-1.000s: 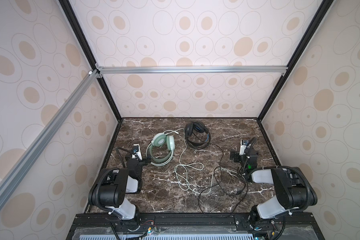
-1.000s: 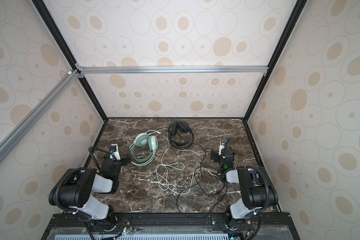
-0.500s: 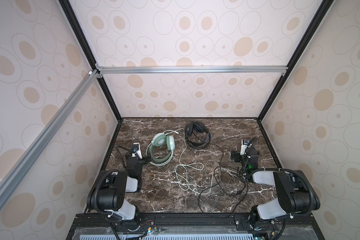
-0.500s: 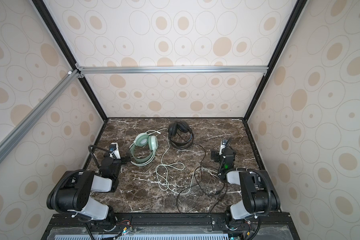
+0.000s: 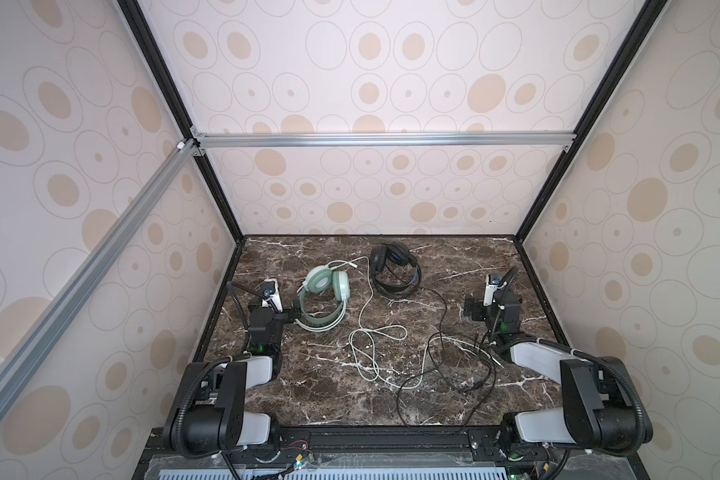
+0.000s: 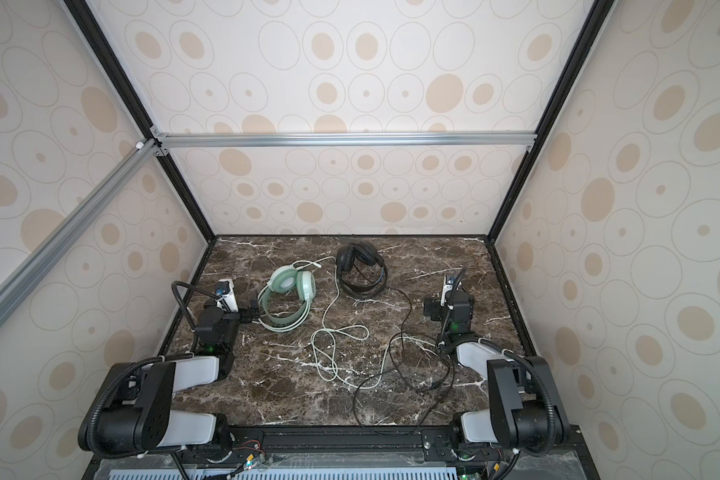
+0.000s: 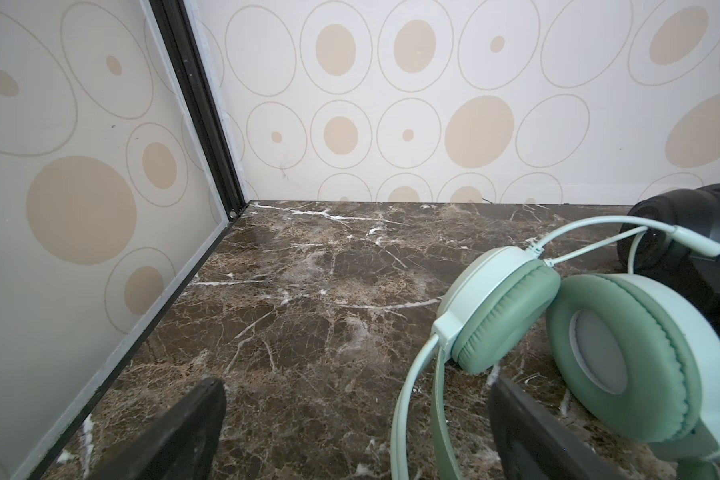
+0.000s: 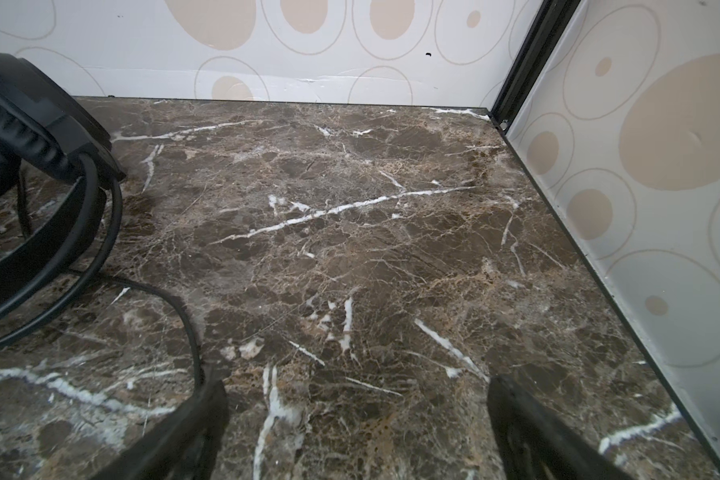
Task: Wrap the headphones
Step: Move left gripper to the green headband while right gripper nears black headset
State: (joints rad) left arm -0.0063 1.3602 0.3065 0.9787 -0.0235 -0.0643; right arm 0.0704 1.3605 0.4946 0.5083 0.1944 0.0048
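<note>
The pale mint-green headphones (image 5: 324, 291) (image 6: 287, 291) lie on the marble floor at the left, earcups toward the back. Their whitish-green cable (image 5: 371, 345) loops loosely toward the front. My left gripper (image 5: 283, 309) (image 7: 358, 399) stands open low over the floor. The green headband (image 7: 416, 395) passes between its jaws close to one finger, untouched. The black headphones (image 5: 393, 270) (image 8: 30, 166) lie further back at the middle, and their black cable (image 5: 445, 365) tangles toward the front right. My right gripper (image 5: 489, 309) (image 8: 356, 399) is open and empty, with the black cable (image 8: 184, 324) running past one finger.
Patterned walls with black frame posts close in the floor on three sides. The left gripper sits near the left wall (image 7: 80, 249) and the right gripper near the right wall (image 8: 661, 249). The two cables cross at the front middle (image 5: 425, 365).
</note>
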